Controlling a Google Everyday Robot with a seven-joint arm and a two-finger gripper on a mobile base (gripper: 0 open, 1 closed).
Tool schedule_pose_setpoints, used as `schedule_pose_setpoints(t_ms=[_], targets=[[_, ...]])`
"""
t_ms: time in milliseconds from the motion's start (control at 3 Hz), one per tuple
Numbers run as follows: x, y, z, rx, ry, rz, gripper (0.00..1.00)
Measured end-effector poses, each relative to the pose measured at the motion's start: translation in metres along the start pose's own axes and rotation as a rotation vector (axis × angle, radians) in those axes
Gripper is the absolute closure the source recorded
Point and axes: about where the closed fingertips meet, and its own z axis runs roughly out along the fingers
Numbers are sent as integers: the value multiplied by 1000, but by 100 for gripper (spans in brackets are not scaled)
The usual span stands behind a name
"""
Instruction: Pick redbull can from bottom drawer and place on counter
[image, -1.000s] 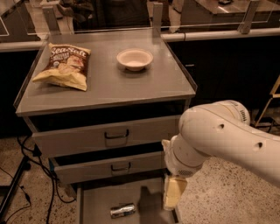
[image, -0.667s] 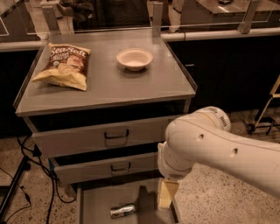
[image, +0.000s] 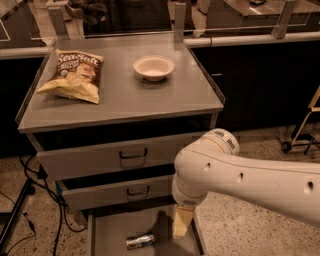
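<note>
Redbull can (image: 140, 241) lies on its side on the floor of the bottom drawer (image: 112, 235), at about 6 o'clock in the camera view. The drawer is pulled out; the two drawers above it are shut.

Gripper (image: 182, 224) hangs down inside the open drawer, at 2 o'clock from the can, near it but apart. Whether it is spread or closed cannot be told from this angle. It has no hold on the can, which rests free on the drawer floor. The white arm (image: 250, 180) enters from 4 o'clock.

Bench (image: 125, 97): a chip bag (image: 74, 75) at 9 o'clock of a pale bowl (image: 154, 67). Bare surface lies toward the near edge.

Progress, as judged: the drawer is open and the approach is under way. Nothing is grasped yet. Left to do: shift toward 8 o'clock over the can, close on it, lift it out of the drawer, carry it up and set it on the bench.
</note>
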Motion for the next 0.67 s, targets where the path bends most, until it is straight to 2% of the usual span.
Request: schedule_pose_setpoints(t_ms=[333, 667], targets=[[-9, 4, 33, -12, -24, 16, 0], [-17, 0, 60, 9, -63, 32, 0]])
